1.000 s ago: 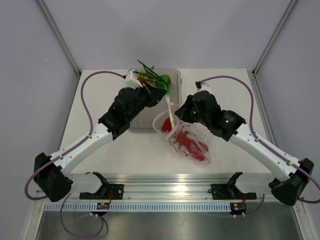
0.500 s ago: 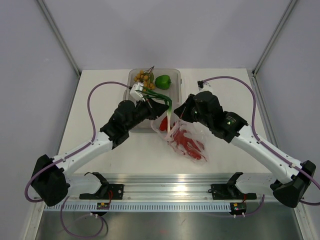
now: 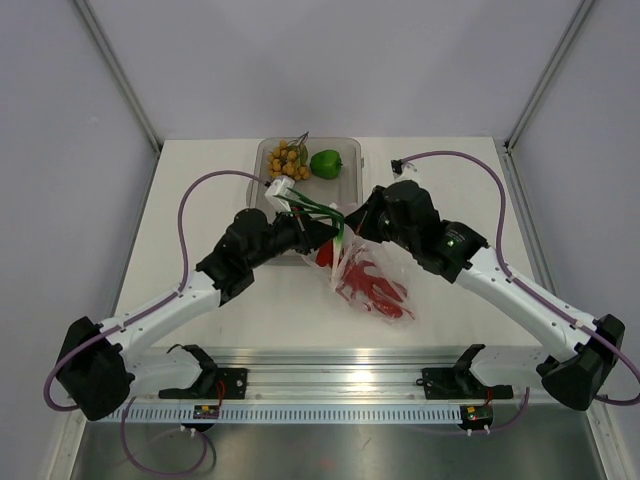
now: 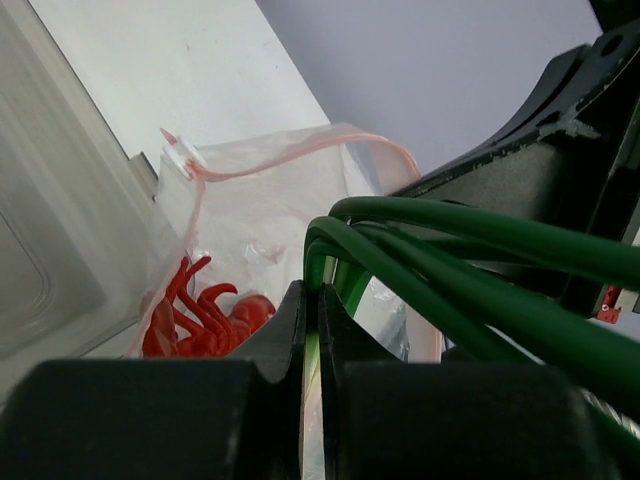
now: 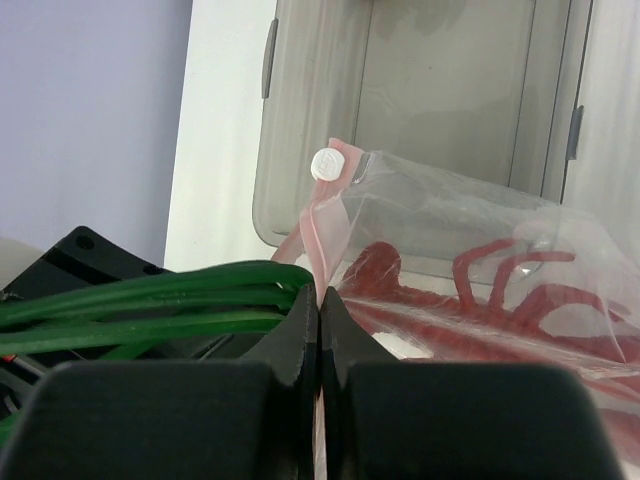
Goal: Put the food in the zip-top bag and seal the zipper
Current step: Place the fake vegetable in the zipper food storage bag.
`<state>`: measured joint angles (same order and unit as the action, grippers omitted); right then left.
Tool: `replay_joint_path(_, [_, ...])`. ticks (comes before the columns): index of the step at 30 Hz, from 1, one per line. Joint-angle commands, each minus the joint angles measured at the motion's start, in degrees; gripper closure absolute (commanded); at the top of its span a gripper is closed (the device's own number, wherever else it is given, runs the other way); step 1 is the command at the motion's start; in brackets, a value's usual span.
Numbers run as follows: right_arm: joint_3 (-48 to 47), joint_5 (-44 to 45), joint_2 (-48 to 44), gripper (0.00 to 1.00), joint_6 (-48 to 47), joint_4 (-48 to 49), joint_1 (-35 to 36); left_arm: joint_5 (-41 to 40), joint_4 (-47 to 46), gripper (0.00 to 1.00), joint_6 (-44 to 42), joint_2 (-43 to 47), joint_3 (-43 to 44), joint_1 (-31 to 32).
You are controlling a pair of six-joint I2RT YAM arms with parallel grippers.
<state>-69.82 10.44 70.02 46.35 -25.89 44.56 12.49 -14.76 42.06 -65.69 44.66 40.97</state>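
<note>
The clear zip-top bag (image 3: 385, 285) lies mid-table with the red lobster (image 3: 372, 285) inside; the lobster also shows in the left wrist view (image 4: 200, 315) and the right wrist view (image 5: 480, 285). My left gripper (image 3: 332, 232) is shut on the thin green stalks (image 3: 318, 212) at the bag's mouth; the stalks arch over its fingers (image 4: 440, 250). My right gripper (image 3: 358, 228) is shut on the pink-red zipper strip (image 5: 322, 225), holding the mouth up. The green bell pepper (image 3: 325, 163) and the cluster of yellow-tan balls (image 3: 285, 158) sit in the tray.
The rigid clear grey tray (image 3: 350, 150) stands at the back centre, just behind the bag. Purple cables loop off both arms. A metal rail runs along the near table edge.
My left gripper has carried the green stalks from over the tray down and toward the bag's mouth. The right gripper has kept its hold on the zipper strip; the bag shifted slightly.
</note>
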Motion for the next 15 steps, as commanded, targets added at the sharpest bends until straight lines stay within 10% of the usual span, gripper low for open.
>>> replay_joint_path(1, [-3.2,1.4,0.7,1.0,0.7,5.3,-0.3,4.0,3.1,1.0,-2.5,-1.5,3.9,0.3])
replay_joint_path(15, [-2.6,-2.8,-0.4,1.0,1.3,8.5,-0.3,4.7,13.5,1.0,-3.6,-14.0,12.0,0.5])
